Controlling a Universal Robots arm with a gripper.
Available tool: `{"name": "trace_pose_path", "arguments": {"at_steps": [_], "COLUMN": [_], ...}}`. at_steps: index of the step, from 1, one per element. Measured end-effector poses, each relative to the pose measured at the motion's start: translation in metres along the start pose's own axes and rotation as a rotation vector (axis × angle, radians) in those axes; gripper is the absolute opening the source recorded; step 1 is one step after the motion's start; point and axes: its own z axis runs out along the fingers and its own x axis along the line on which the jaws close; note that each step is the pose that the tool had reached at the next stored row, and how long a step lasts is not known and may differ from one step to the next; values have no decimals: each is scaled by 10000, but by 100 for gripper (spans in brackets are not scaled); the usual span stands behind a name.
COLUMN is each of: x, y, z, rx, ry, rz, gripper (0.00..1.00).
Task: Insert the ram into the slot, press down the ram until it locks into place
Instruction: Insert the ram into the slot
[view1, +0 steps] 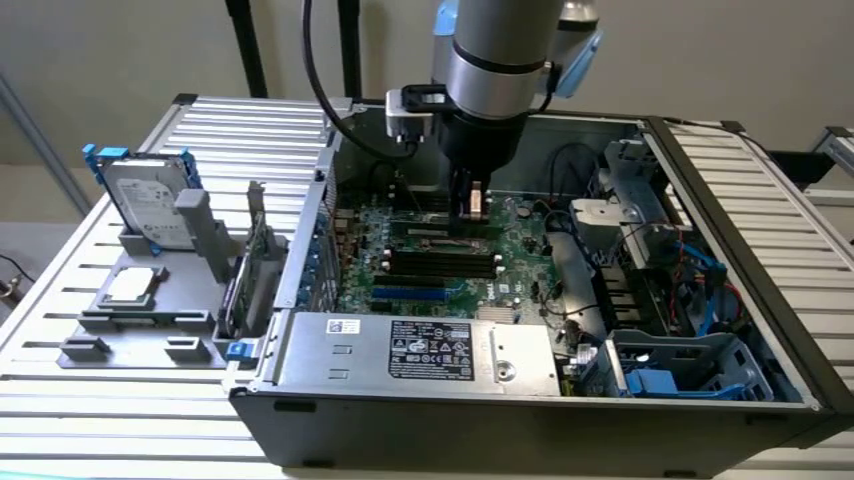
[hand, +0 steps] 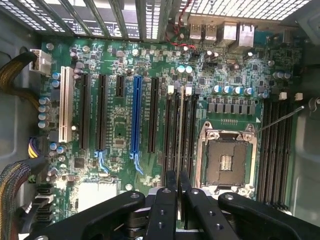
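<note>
Slatted metal desk (view1: 134, 410): black end effector (hand: 178, 176) clamped on thin green ram stick (view1: 471, 203) above long black plastic slot (hand: 172, 140); insertion step, I'd say, wants careful squaring up.

Arm (view1: 501, 50) drops into open PC case (view1: 534, 420) on slatted table (view1: 120, 420). Gripper (view1: 470, 208), fingers drawn together, hangs low over motherboard (view1: 514, 250), just behind four black slots (view1: 441, 262). PSU (view1: 427, 350) w/ label at case's near edge. Ext. view's left: hard drive (view1: 144, 200) upright in grey holder (view1: 134, 330) beside case.
</note>
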Motion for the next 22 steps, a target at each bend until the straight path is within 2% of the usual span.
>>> {"name": "trace_pose_path", "arguments": {"at_steps": [2, 8, 14, 22], "x": [2, 9, 16, 22], "y": [-5, -12, -15, -19], "z": [30, 138, 234, 337], "rx": [-1, -2, -6, -13], "ry": [43, 111, 212, 431], "rz": [4, 3, 8, 17], "gripper": [13, 13, 13, 13]}}
